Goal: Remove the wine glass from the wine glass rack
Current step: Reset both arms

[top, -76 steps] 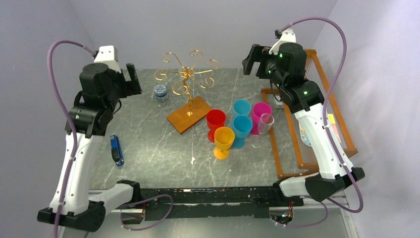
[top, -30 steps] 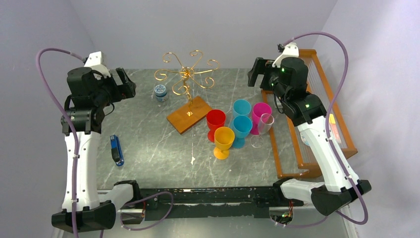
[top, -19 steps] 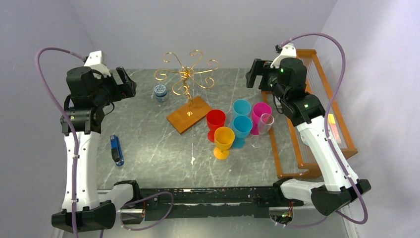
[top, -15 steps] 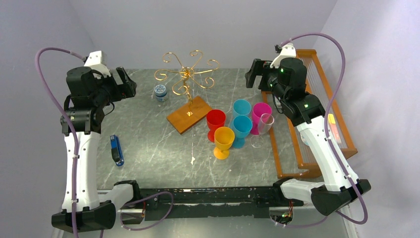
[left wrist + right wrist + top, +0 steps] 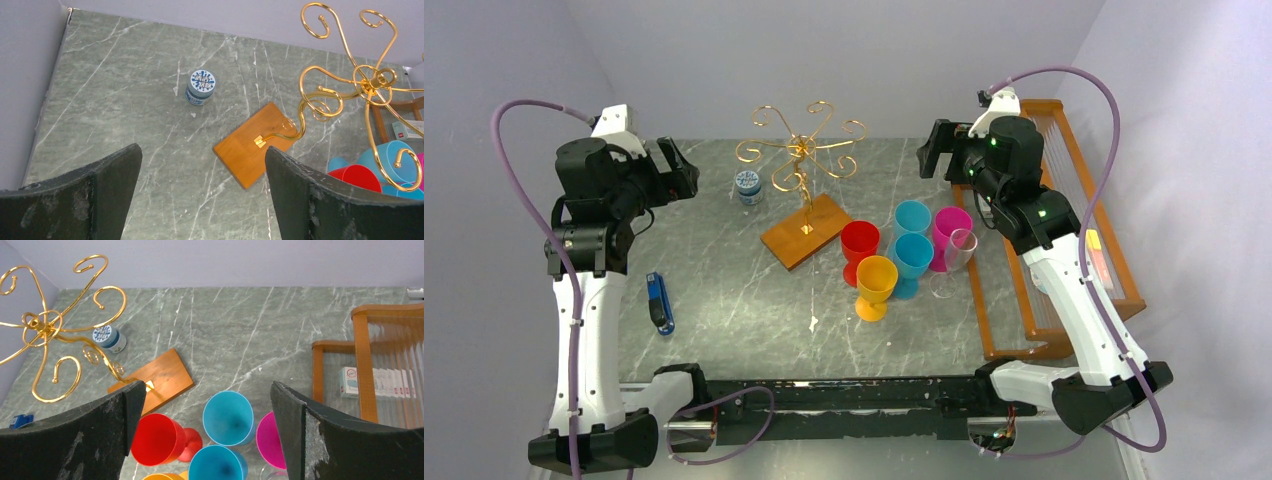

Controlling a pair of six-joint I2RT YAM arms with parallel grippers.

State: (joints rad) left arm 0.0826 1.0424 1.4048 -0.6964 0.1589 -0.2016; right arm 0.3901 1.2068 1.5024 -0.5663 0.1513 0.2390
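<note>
The wine glass rack [image 5: 802, 150], a gold wire tree on a brown wooden base [image 5: 805, 232], stands at the back middle of the table. No glass hangs on its curled arms. To the right of it on the table stand several wine glasses: red [image 5: 859, 242], orange [image 5: 876, 277], two blue [image 5: 912, 216], pink [image 5: 951, 225] and clear [image 5: 960, 250]. My left gripper [image 5: 679, 165] hovers open at the back left, looking at the rack [image 5: 367, 82]. Raised at the back right, my right gripper [image 5: 934, 150] is open above the glasses [image 5: 227, 417]. Neither holds anything.
A small blue and white jar [image 5: 747, 185] sits left of the rack. Near the left arm lies a blue tool [image 5: 660, 303]. An orange wooden frame with clear rods [image 5: 1064, 240] runs along the right side. Walls close in on the back and both sides.
Since the earliest frame the left arm has risen and swung back to the left, and the right arm has shifted slightly lower. Over the last second almost nothing moves. Both grippers stay open.
</note>
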